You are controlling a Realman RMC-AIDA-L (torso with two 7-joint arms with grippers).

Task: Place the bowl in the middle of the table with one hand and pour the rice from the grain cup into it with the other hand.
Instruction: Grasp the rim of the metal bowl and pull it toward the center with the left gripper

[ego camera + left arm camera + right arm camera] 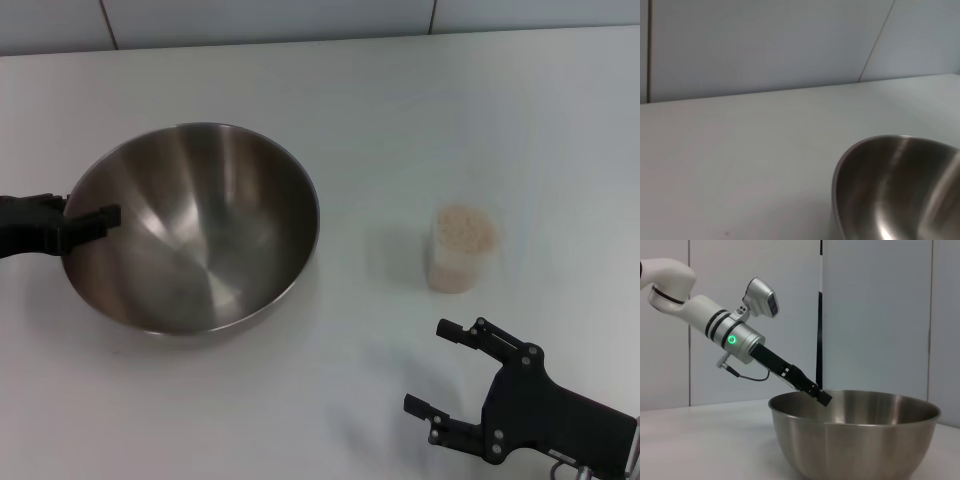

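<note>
Two black grippers are seen over the white table [400, 110]. The left gripper [88, 226] is held at the left rim of the bowl [200, 240], its fingers closing on the rim, with one finger [96, 217] lying over the edge on the inner wall. From the right wrist view this is shown from the side: the left gripper [817, 395] is reached down on a slanted silver-white arm [715, 325], on which a green ring is lit, and the finger [823, 398] is seen just inside the rim of the bowl [855, 440]. The bowl is set upright on the table [700, 440], left of the middle in the head view, and nothing is seen on the shiny inside that is visible. In the left wrist view only part of the bowl [900, 190] is shown, with the bare table [740, 165] stretching to a pale wall behind. The grain cup [463, 250] is stood upright on the table to the right of the bowl and well apart from it, and is filled nearly to the brim with rice [465, 228]. The right gripper [458, 372] is held near the front edge of the table, just short of the cup and not touching it; its fingers are spread wide, with nothing held between them, the opening turned toward the cup and the bowl.
</note>
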